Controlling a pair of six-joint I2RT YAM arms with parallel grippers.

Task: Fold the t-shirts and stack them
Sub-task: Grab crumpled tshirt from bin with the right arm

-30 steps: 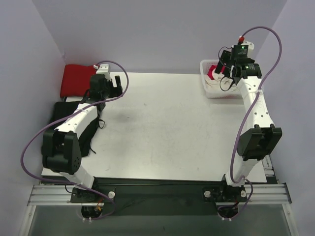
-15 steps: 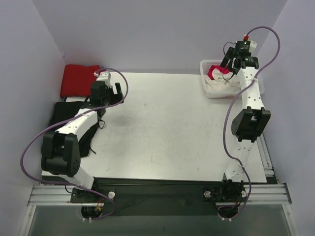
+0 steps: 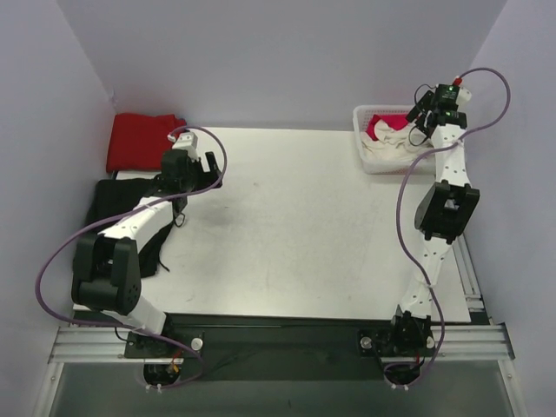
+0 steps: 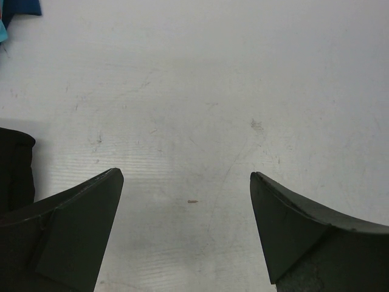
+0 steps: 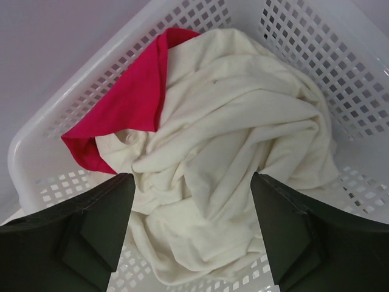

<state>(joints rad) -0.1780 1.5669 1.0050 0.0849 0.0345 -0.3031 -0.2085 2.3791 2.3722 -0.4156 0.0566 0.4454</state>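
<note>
Cream-white t-shirt lies crumpled in the basket, no clear long axis, overlapping a magenta-pink t-shirt. Right claw, jaws apart, hangs directly above the basket, shirt straight below; left claw, likewise apart, sits well away from the basket over the tabletop.

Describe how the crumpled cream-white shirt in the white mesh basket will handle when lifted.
The crumpled cream-white cloth t-shirt lies in deep soft folds, so it will likely hang limp rather than keep its shape. Loosely heaped, it is probably light for its bulk. The magenta-pink shirt lies tucked against it in the white plastic mesh basket, so it may drag along.
</note>
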